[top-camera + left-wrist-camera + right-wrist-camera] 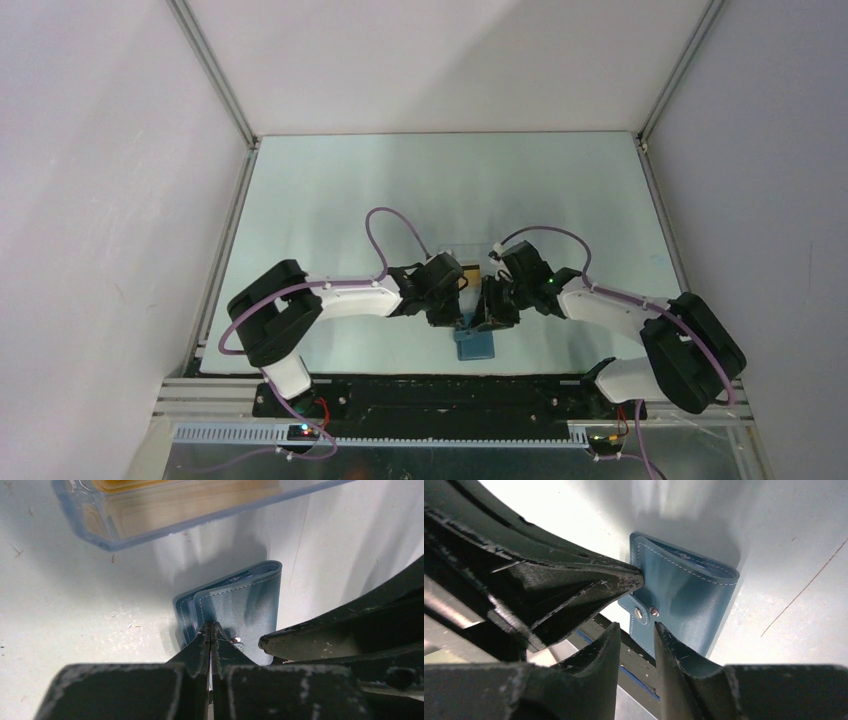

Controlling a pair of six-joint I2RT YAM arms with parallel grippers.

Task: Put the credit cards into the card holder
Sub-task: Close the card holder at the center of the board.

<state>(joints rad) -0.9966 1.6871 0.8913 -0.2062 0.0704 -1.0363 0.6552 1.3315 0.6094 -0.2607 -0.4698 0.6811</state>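
the left end effector (212, 630), filling the bottom of its wrist view, is shut and pressing down on top of the small flat blue folding card holder (240, 600) at frame centre, while the right end effector (636, 627) stands parted and empty, the clasp tab (640, 615) just beyond its tips. the orange-gold credit cards (130, 484) lie in the clear plastic rectangular box (175, 525) at upper left, on the pale tabletop (60, 605). a mere press from above could slip if the tab is tugged, letting the holder twist or slide.

Credit cards (130, 484) blurry, half off-frame
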